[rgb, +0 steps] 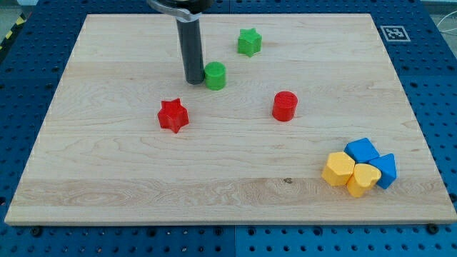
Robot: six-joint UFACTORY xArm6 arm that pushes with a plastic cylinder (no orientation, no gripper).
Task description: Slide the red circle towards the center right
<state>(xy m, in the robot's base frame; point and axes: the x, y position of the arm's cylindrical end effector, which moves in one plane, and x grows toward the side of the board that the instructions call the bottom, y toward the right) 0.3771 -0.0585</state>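
1. Camera view: my tip (pixel 193 81), a bare rod grasping nothing, is sitting up-left of the red circle (pixel 284 106), just beside the green circle (pixel 215 75).
2. The red star (pixel 173 115) is lying to the red circle's left; the green star (pixel 249 42) is above it; the blue and yellow blocks (pixel 359 167) are clustering at its lower right.

My rod comes down from the view's top edge, left of the middle, and stands almost upright. It is a straight, dark, round shaft, with a wider dark collar showing just where it leaves the picture. My tip (pixel 193 81) is at the shaft's lower end, down at the level of the surface below it. Nothing more of my arm shows above the collar.
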